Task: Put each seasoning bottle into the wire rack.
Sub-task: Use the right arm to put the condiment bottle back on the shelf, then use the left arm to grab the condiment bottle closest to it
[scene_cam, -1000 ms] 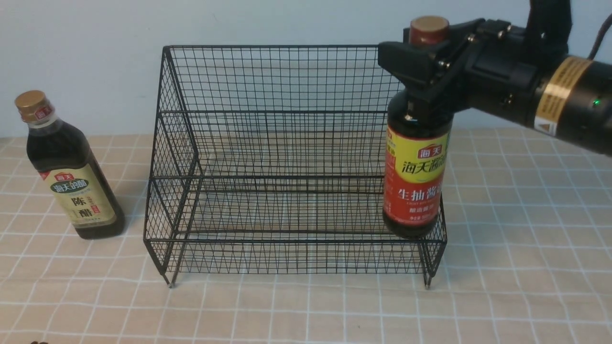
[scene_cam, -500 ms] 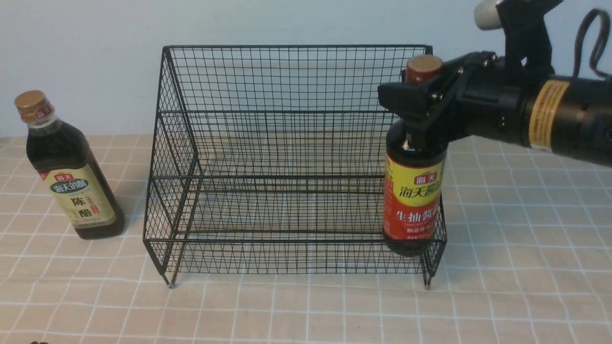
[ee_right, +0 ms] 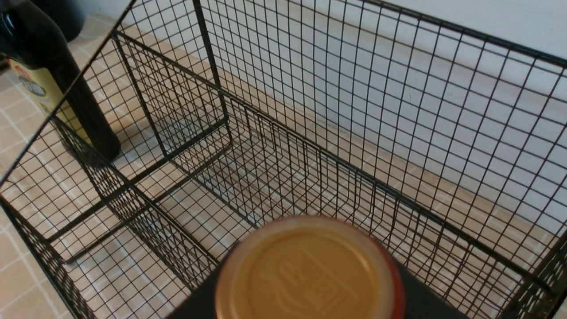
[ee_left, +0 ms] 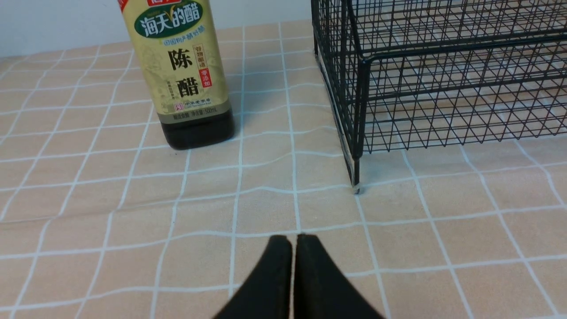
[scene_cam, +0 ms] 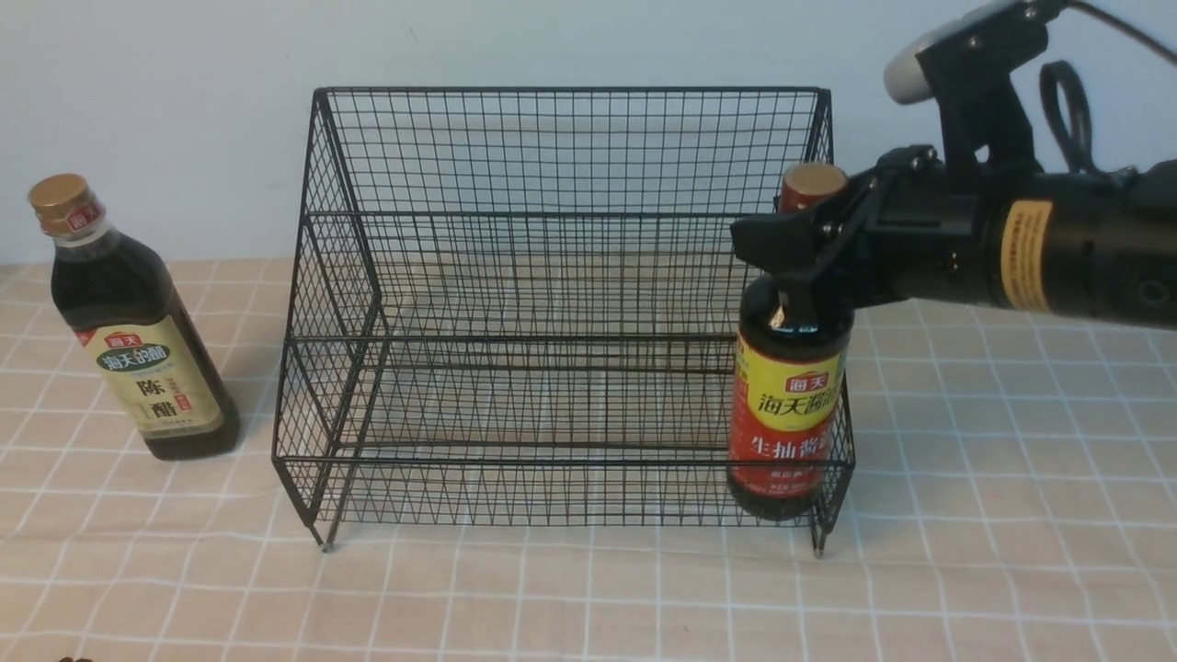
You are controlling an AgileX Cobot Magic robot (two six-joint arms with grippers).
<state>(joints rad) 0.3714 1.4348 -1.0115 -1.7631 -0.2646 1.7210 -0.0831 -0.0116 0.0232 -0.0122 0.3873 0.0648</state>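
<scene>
The right end effector (scene_cam: pixel 793 250) comes in from the right side of the front view. It is closed on the thin neck of the soy sauce bottle (scene_cam: pixel 789 405), just under the red-brown cap (scene_cam: pixel 813 180). The bottle stands upright. It is round, full of dark liquid, and has a yellow and red label.

The soy sauce bottle is inside the black wire rack (scene_cam: pixel 552 156), in the low front step, at the far right end. Its bottom sits behind the front wires, down near the floor of that step. I cannot tell if it is touching the floor. The rest of the rack has nothing in it.

In the right wrist view, the round top of the cap (ee_right: pixel 308 270) shows very close, with the rack (ee_right: pixel 354 110) spread out behind it.

The vinegar bottle (scene_cam: pixel 138 340) stands upright on the counter (scene_cam: pixel 1011 515) at the left of the front view. It is outside the rack and a little apart from its left side. It has a gold cap and a beige and green label.

The left end effector (ee_left: pixel 293 241) shows only in the left wrist view. Its two black fingers are pressed together and hold nothing. It hangs over the checked counter (ee_left: pixel 110 221), apart from the vinegar bottle (ee_left: pixel 186 75) and from the rack's corner foot (ee_left: pixel 355 188).
</scene>
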